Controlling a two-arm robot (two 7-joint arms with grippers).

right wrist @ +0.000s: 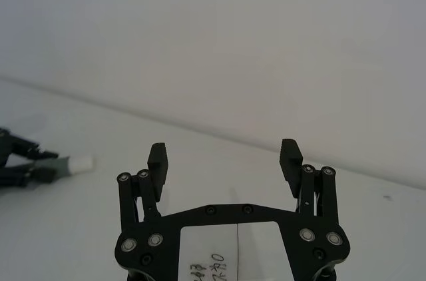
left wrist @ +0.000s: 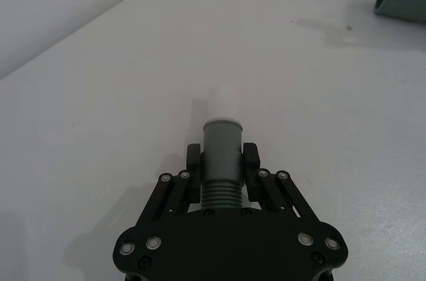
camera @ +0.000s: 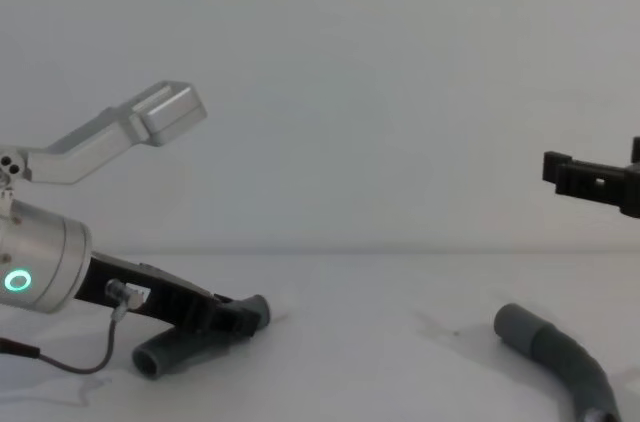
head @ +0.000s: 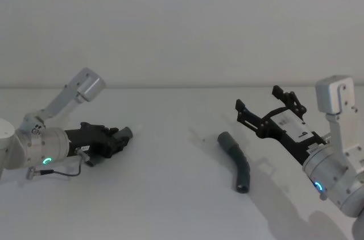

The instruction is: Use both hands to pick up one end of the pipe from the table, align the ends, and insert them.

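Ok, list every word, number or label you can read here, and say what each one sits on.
White label on the right tool: handwritten dark marks, turned sideways and cut by the picture's edge; not readable.
Small white label on the left tool, shut on the short pipe piece: too small to read.
Nothing written on the long pipe piece or the table.

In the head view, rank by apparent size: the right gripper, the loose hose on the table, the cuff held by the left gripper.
1. Right gripper, spread open, largest, though nearness to the camera may help.
2. Loose hose, second.
3. Cuff, poking from the left gripper, clearly smallest.
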